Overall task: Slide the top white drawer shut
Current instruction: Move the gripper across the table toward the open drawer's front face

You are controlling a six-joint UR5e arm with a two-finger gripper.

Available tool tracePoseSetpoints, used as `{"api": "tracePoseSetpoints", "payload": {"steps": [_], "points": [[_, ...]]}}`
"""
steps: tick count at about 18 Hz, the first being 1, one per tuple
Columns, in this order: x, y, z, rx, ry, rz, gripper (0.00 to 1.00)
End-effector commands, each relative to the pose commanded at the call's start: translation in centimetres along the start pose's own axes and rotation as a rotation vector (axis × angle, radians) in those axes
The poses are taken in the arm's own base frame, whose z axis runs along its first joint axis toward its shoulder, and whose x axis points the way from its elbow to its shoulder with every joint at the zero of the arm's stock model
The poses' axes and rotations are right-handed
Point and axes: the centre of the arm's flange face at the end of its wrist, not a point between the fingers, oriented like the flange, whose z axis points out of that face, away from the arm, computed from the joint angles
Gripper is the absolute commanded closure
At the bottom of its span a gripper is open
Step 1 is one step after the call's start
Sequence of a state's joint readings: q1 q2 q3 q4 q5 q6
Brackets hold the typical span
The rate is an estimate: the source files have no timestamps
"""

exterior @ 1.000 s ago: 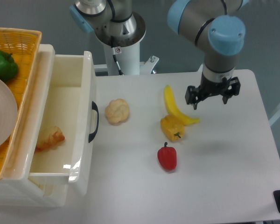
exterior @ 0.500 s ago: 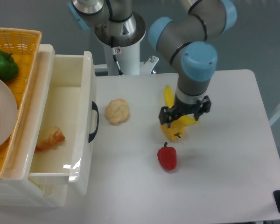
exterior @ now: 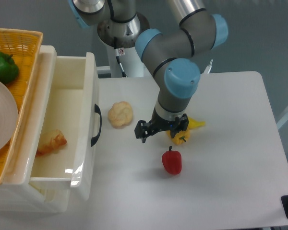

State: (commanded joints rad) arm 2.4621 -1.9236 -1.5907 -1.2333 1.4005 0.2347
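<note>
A white table (exterior: 230, 191) carries everything. At far left the top white drawer (exterior: 67, 124) stands pulled out, a pastry (exterior: 51, 142) inside. A bread roll (exterior: 120, 114) lies beside its black handle (exterior: 96, 125). The gripper (exterior: 162, 130) hovers with its fingers spread wide, holding nothing, overlapping a yellow pepper (exterior: 180, 136) above a red pepper (exterior: 172, 161).

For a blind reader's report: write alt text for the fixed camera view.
A glossy cream-white plastic top drawer with a black curved handle stands pulled open at left, a pastry piece inside, while the two-finger gripper hovers over the white table. Near it lie a round bread roll, a yellow pepper and a red pepper.
</note>
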Motion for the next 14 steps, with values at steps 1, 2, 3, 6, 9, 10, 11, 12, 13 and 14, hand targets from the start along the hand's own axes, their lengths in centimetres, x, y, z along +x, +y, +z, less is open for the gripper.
{"api": "tracePoseSetpoints", "payload": {"steps": [1, 2, 3, 6, 9, 10, 11, 12, 13, 14], "points": [[0.2, 0.2, 0.5, -0.009, 0.002, 0.002, 0.00], [0.8, 0.4, 1.0, -0.018, 0.005, 0.012, 0.00], [1.3, 0.5, 1.1, -0.021, 0.006, 0.021, 0.00], [2.9, 0.5, 1.9, -0.033, 0.009, 0.047, 0.00], [4.1, 0.5, 2.9, -0.050, 0.011, 0.066, 0.00], [4.1, 0.5, 2.9, -0.050, 0.011, 0.066, 0.00], [4.2, 0.6, 3.0, -0.053, 0.013, 0.067, 0.00], [4.3, 0.7, 3.1, -0.055, 0.014, 0.071, 0.00], [4.7, 0.7, 3.2, -0.056, 0.013, 0.077, 0.00], [4.8, 0.7, 3.3, -0.058, 0.014, 0.080, 0.00]]}}
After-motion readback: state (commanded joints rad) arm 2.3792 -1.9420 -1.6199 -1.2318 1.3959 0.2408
